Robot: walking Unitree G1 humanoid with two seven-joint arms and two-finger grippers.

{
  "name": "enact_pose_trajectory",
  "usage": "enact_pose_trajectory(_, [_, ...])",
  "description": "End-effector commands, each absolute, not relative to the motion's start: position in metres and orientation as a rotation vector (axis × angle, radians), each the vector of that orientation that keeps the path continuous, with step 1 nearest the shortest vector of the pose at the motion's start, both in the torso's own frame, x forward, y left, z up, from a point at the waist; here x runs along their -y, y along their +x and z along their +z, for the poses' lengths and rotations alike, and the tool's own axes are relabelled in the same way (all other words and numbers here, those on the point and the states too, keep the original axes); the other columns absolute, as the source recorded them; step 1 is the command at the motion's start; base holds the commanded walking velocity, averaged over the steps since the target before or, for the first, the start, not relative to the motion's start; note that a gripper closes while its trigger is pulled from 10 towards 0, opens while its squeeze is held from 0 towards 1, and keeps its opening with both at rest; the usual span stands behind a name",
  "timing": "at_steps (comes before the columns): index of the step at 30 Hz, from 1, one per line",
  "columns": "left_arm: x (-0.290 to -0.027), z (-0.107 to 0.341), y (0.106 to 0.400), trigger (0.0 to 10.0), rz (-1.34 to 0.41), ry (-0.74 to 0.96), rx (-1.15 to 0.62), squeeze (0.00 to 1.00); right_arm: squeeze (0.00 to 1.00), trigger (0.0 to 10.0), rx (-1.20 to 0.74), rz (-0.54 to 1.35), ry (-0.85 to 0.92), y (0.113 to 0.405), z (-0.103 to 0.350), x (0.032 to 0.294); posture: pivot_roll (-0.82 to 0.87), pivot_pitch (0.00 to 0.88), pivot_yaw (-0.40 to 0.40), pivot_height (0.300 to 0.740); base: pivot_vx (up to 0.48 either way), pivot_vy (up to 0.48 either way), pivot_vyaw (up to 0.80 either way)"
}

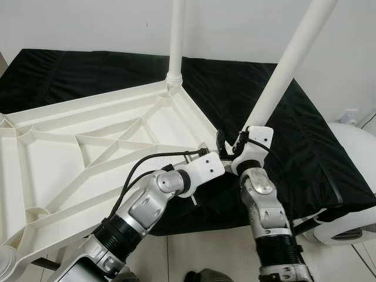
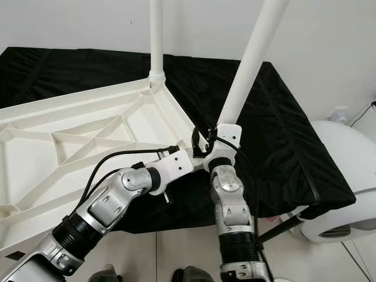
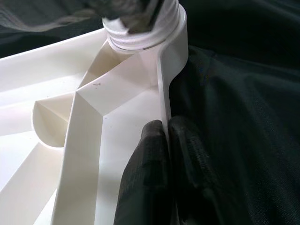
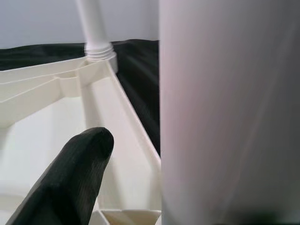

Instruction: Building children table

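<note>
A: Lying upside down on the black cloth [image 1: 305, 147], the white tabletop [image 1: 88, 147] has 1 leg [image 1: 176, 41] standing in its far corner.

B: The left gripper [image 3: 166, 140] pinches the rim near the corner; the right gripper [image 1: 238, 144] is open at the 2nd leg [image 1: 288, 64], which tilts.

The overturned tabletop [image 1: 88, 147] lies on a cloth-covered counter [image 1: 305, 147], spreading toward nine o'clock. One leg [image 1: 176, 35] stands upright at its twelve o'clock corner. A second leg [image 1: 288, 64] leans toward one o'clock from the three o'clock corner. A rounded appliance [image 1: 358, 176] sits beside the counter at four o'clock.
</note>
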State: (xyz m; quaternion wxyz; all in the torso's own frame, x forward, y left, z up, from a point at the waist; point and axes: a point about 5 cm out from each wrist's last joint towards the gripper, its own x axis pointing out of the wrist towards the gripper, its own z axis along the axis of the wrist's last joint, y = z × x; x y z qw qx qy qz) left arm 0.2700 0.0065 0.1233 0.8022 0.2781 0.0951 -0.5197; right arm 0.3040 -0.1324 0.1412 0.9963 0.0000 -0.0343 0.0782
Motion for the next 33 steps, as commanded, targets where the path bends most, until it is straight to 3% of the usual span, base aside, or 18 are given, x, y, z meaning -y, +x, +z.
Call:
enact_pose_trajectory(1, [0.01, 0.119, 0.254, 10.0, -1.246, 0.572, -0.203, 0.0, 0.0, 10.0, 0.079, 0.23, -0.012, 0.304, 0.142, 0.133, 0.01, 0.011, -0.11, 0.74, 0.0, 0.0, 0.0])
enact_pose_trajectory(5, [0.009, 0.118, 0.254, 10.0, -1.245, 0.573, -0.204, 0.0, 0.0, 10.0, 0.087, 0.298, -0.017, 0.303, 0.142, 0.138, 0.01, 0.01, -0.111, 0.74, 0.0, 0.0, 0.0])
enact_pose_trajectory(7, [0.009, 0.118, 0.254, 10.0, -1.245, 0.576, -0.205, 0.0, 0.0, 10.0, 0.092, 0.462, -0.042, 0.3, 0.141, 0.152, 0.01, 0.004, -0.111, 0.74, 0.0, 0.0, 0.0])
enact_pose_trajectory(10, [0.009, 0.118, 0.254, 10.0, -1.245, 0.577, -0.206, 0.0, 0.0, 10.0, 0.09, 0.564, -0.032, 0.297, 0.142, 0.16, 0.01, 0.002, -0.108, 0.74, 0.0, 0.0, 0.0])
enact_pose_trajectory(13, [0.008, 0.118, 0.254, 10.0, -1.245, 0.577, -0.206, 0.0, 0.0, 10.0, 0.089, 0.589, -0.02, 0.297, 0.143, 0.162, 0.01, 0.002, -0.108, 0.74, 0.0, 0.0, 0.0])
enact_pose_trajectory(17, [0.01, 0.118, 0.254, 10.0, -1.252, 0.582, -0.203, 0.0, 0.0, 10.0, 0.041, 0.651, -0.077, 0.309, 0.141, 0.191, 0.01, 0.0, -0.102, 0.74, 0.0, 0.0, 0.0])
enact_pose_trajectory(22, [0.01, 0.118, 0.254, 10.0, -1.252, 0.586, -0.201, 0.0, 0.0, 10.0, 0.007, 0.654, -0.115, 0.316, 0.138, 0.207, 0.02, 0.0, -0.101, 0.74, 0.0, 0.0, 0.0])
enact_pose_trajectory(31, [0.009, 0.117, 0.254, 10.0, -1.253, 0.592, -0.201, 0.0, 0.0, 10.0, -0.029, 0.661, -0.138, 0.322, 0.135, 0.224, 0.01, 0.0, -0.096, 0.74, 0.0, 0.0, 0.0])
enact_pose_trajectory(32, [0.009, 0.118, 0.255, 10.0, -1.254, 0.593, -0.199, 0.0, 0.0, 5.0, -0.034, 0.663, -0.139, 0.323, 0.135, 0.227, 0.01, 0.0, -0.095, 0.74, 0.0, 0.0, 0.0])
enact_pose_trajectory(33, [0.009, 0.118, 0.255, 10.0, -1.254, 0.593, -0.199, 0.0, 0.0, 5.0, -0.034, 0.663, -0.139, 0.323, 0.135, 0.227, 0.01, 0.0, -0.095, 0.74, 0.0, 0.0, 0.0])
